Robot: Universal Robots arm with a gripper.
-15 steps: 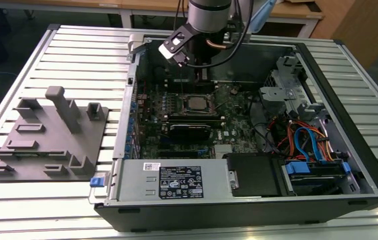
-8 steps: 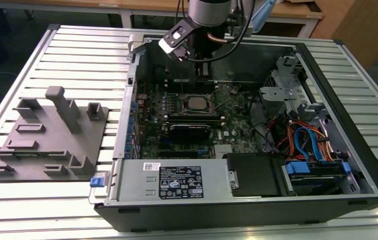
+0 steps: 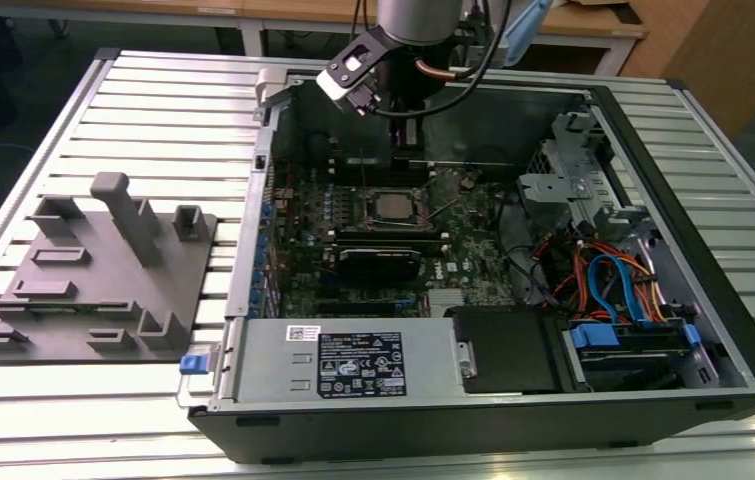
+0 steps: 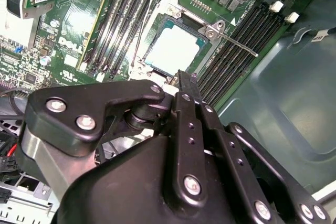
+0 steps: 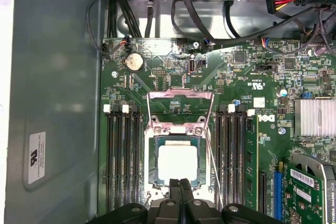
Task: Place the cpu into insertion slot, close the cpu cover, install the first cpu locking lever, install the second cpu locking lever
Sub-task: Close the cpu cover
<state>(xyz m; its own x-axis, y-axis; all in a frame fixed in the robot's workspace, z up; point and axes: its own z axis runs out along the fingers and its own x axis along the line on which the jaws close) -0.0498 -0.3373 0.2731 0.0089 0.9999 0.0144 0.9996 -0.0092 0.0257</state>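
Seeing the cpu [image 5: 177, 162] lying flat in the insertion slot [image 5: 149, 157], with the cpu cover [image 5: 181, 111] flipped open beside it. Also spotting the gripper [image 5: 179, 183] pinched together on nothing, right by the cpu's edge.

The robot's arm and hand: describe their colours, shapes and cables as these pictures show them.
The arm is a silver-grey cylinder with black cables looping beside it. The hand is matte black: flat jointed links with silvery screw heads, tapering to two narrow fingers.

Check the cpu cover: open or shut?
Open. The cpu cover is swung up off the insertion slot, with the cpu lying uncovered in it.
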